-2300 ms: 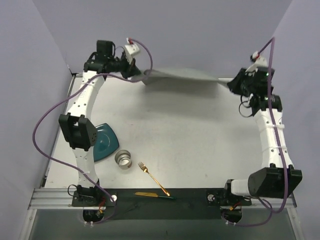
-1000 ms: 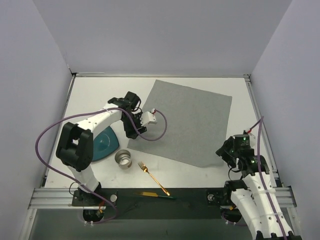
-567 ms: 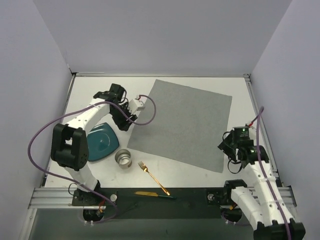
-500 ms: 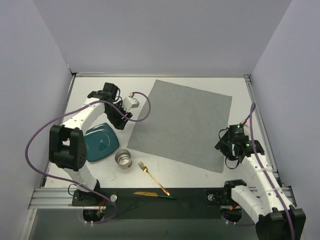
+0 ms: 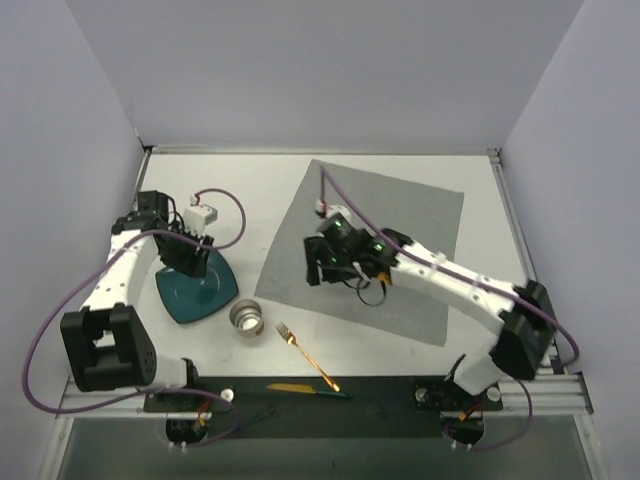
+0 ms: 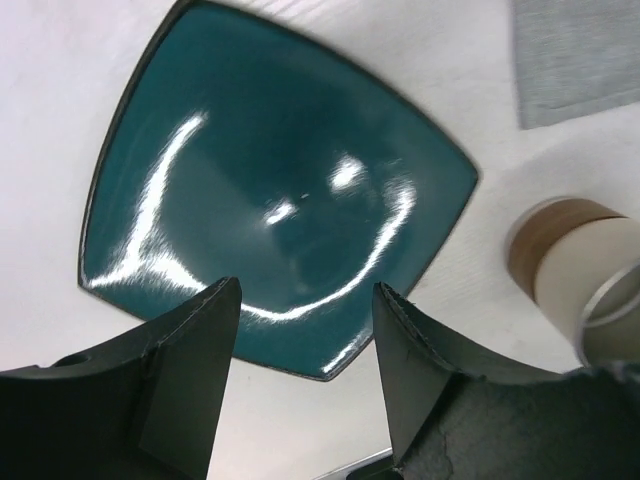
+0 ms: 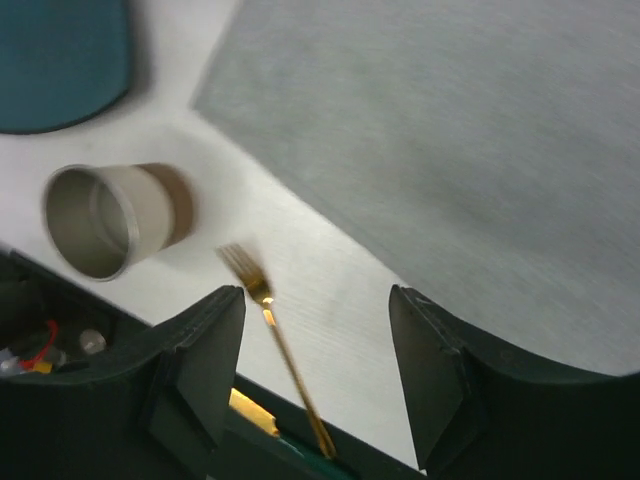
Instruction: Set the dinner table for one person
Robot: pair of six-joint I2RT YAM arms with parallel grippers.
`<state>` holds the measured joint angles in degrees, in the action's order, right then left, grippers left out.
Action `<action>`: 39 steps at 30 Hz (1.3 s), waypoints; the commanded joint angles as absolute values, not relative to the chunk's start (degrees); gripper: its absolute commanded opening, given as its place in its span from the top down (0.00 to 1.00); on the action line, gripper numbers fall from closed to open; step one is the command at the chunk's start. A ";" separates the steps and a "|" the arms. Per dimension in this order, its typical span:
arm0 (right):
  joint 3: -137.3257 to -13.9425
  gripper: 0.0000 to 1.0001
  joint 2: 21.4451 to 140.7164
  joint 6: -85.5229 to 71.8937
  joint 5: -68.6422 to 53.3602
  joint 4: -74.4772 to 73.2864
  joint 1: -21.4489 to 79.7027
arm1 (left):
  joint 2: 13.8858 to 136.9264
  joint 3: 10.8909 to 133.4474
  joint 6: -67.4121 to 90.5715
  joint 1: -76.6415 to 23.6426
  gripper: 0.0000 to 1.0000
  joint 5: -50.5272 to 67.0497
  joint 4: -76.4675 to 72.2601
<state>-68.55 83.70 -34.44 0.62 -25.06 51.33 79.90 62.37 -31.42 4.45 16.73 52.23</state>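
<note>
The white dinner table (image 5: 230, 190) carries a grey placemat (image 5: 400, 230) lying flat and turned at an angle. A teal square plate (image 5: 200, 292) lies at the left, beside a metal cup (image 5: 247, 318) standing upright. A gold fork (image 5: 305, 357) and a gold knife (image 5: 298, 388) lie near the front edge. My left gripper (image 5: 190, 262) hangs open just above the plate (image 6: 280, 190), empty (image 6: 305, 300). My right gripper (image 5: 325, 268) hovers open over the mat's near-left part, with the fork (image 7: 275, 330) below its jaws (image 7: 317, 300).
A black strip (image 5: 380, 395) runs along the front edge, under the knife (image 7: 250, 410). The cup (image 6: 585, 265) stands close to the plate's corner and to the mat's near-left corner (image 7: 200, 100). Metal rails border the table. Purple cables trail from both arms.
The mat, earlier held up at the back, now lies flat. My left gripper has moved left from the mat's edge to over the plate. My right arm swung across the mat and opened wider.
</note>
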 commanded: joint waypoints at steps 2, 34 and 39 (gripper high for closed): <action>-88.47 0.39 102.89 -28.13 -7.28 -25.48 59.84 | 77.43 59.94 -29.71 14.14 0.34 15.03 47.99; -107.51 1.00 102.32 -21.19 6.24 -40.17 57.24 | 72.95 60.20 -34.45 20.57 0.34 17.57 48.16; -100.29 1.00 95.63 -18.46 8.42 -40.25 35.05 | 73.47 60.29 -34.37 20.48 0.34 17.75 48.25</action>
<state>-104.75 100.33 -21.39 3.14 -37.63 51.18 74.37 57.71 -33.69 20.29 15.81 48.95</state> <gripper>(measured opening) 0.068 0.662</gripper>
